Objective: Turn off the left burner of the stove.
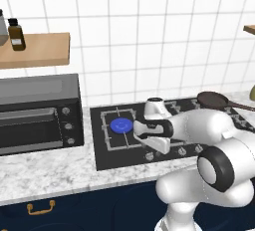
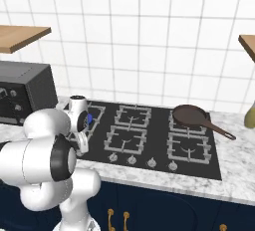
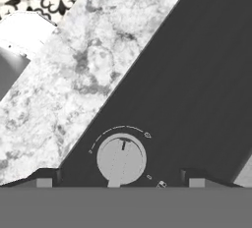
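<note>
**Gripper over the front knob row, burner disc blue**

We see our gripper (image 1: 149,150) low over the front edge of the stove (image 1: 107,161), just behind the row of silver knobs, near the stove's left end. In the hand view a round silver knob (image 3: 121,159) lies between the two finger tips (image 3: 44,183), which stand wide apart on either side without touching it. The knob's dark pointer mark aims toward the arc printed on the black surface beside it.

The left burner (image 1: 121,125) sits at the left end of the stove, its centre disc bright blue inside the square grate, just behind the wrist. A dark pan (image 2: 191,115) rests on the back right grate, handle reaching toward the right edge. The oven (image 1: 39,113) stands on the counter (image 1: 45,177) just left of the stove.
</note>
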